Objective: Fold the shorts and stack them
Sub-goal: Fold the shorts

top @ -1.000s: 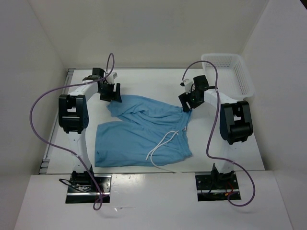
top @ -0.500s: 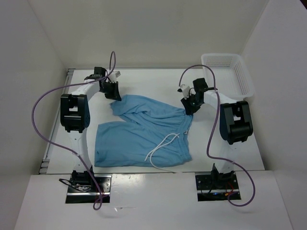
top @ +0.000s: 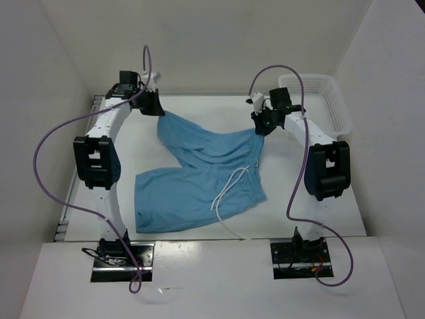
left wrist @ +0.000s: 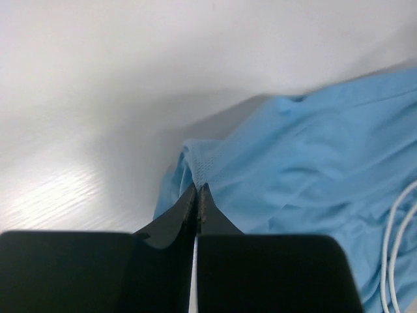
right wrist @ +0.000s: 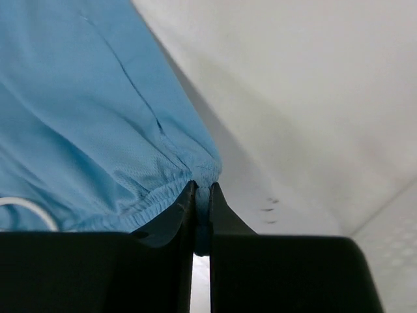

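White tabletop (top: 199, 109) carries most of the shorts (top: 199, 179), which lie spread and unfolded, so folding looks barely begun and stacking is all ahead. Their far edge is held raised between the two arms: the left gripper (top: 154, 106) is pinched tight on a leg hem corner, the right gripper (top: 260, 125) clamped on the gathered waistband. The white drawstring (top: 229, 193) trails loose toward the near edge.

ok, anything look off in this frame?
Only the white drawstring: it lies loose across the shorts and trails past their near edge onto the table. Might get caught in a fold.
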`<action>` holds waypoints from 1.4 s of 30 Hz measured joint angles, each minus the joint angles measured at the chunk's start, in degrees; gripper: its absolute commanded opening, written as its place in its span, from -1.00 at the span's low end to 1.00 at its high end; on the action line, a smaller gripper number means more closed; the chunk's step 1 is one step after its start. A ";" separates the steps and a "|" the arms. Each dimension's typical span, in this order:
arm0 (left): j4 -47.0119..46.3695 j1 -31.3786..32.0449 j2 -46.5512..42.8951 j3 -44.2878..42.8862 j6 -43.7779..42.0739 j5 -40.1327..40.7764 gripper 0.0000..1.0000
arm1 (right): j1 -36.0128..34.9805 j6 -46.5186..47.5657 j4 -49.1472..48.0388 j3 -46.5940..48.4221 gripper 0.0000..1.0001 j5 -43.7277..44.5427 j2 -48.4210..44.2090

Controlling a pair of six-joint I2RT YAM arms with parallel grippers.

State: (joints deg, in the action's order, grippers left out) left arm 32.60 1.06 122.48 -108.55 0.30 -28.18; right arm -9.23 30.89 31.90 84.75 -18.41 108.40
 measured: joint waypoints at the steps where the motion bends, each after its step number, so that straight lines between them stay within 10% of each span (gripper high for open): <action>1: -0.04 -0.63 -2.21 -0.61 0.00 0.11 -1.00 | -0.13 -0.22 -0.63 1.70 -1.00 0.04 -0.31; 9: -0.02 -5.44 -28.83 18.78 -0.02 5.07 -0.91 | -5.44 1.42 -2.71 -1.88 -1.00 0.98 -8.70; 11: 0.33 -5.14 -34.05 29.03 -0.09 6.25 -0.76 | -7.80 2.38 -2.69 -5.79 -1.00 1.07 -10.60; 12: 1.09 -4.90 -35.45 33.33 -0.17 6.91 -0.38 | -8.81 2.80 -2.32 -7.43 -1.00 1.05 -11.10; 18: 9.27 -4.33 -36.52 53.31 -0.11 9.70 0.06 | -11.85 5.66 -0.85 -14.99 -1.00 1.16 -11.32; 42: -0.85 -6.67 -16.22 37.38 -0.04 12.74 0.24 | -12.02 11.17 -0.72 -18.12 -1.00 2.56 -11.43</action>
State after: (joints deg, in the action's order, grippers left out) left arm 31.75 -5.61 106.26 -71.18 0.25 -15.44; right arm -21.26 42.06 31.18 66.63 -15.86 96.97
